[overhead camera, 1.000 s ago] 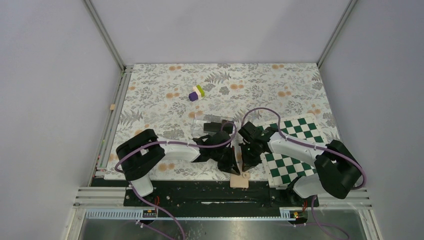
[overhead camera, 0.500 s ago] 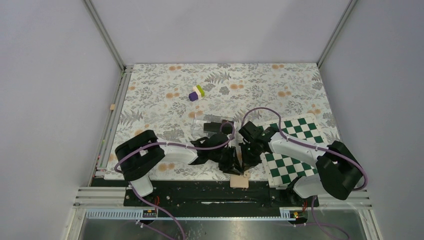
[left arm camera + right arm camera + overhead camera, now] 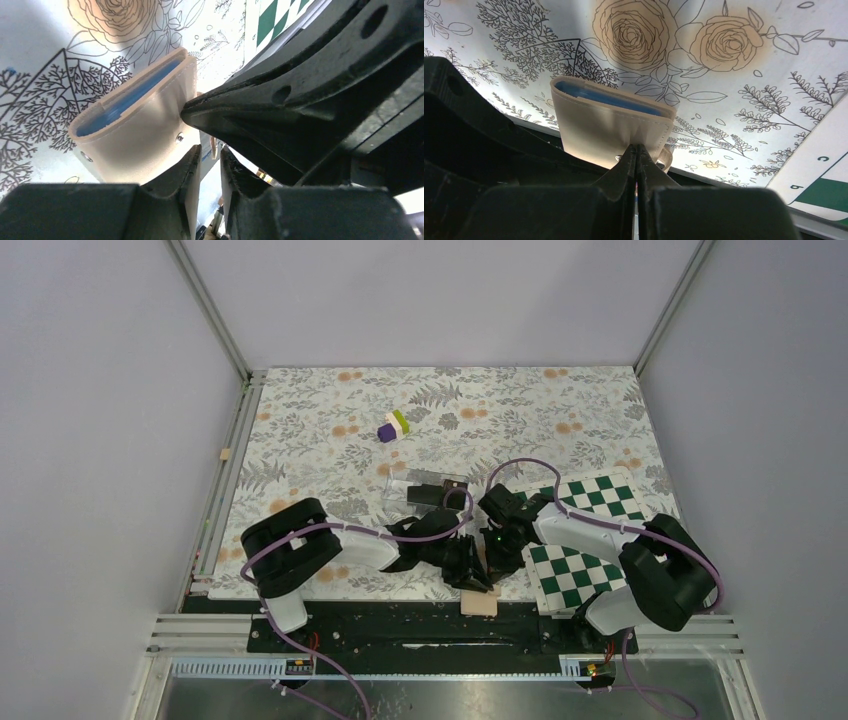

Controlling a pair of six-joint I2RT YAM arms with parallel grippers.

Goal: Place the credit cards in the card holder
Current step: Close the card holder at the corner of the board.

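Observation:
The card holder (image 3: 481, 605) is tan with a light blue lining and sits at the table's near edge, partly under both grippers. In the right wrist view the card holder (image 3: 594, 132) stands with its mouth open toward the camera, and my right gripper (image 3: 636, 149) is shut on its tan wall beside the snap. My left gripper (image 3: 210, 152) stands just right of the card holder (image 3: 135, 135), its jaws a narrow gap apart with nothing between them. From above, the left gripper (image 3: 474, 573) and right gripper (image 3: 493, 555) almost touch. A black credit card (image 3: 428, 492) lies in a clear case.
The clear plastic case (image 3: 400, 487) lies just beyond the grippers. A green-white checkerboard (image 3: 590, 530) spreads under the right arm. A purple-green-white block cluster (image 3: 393, 426) sits farther back. The right arm's black body (image 3: 310, 90) crowds the left wrist view.
My left gripper has gone from shut to slightly open and shifted a little right, toward the card holder. The right gripper has stayed shut on the holder.

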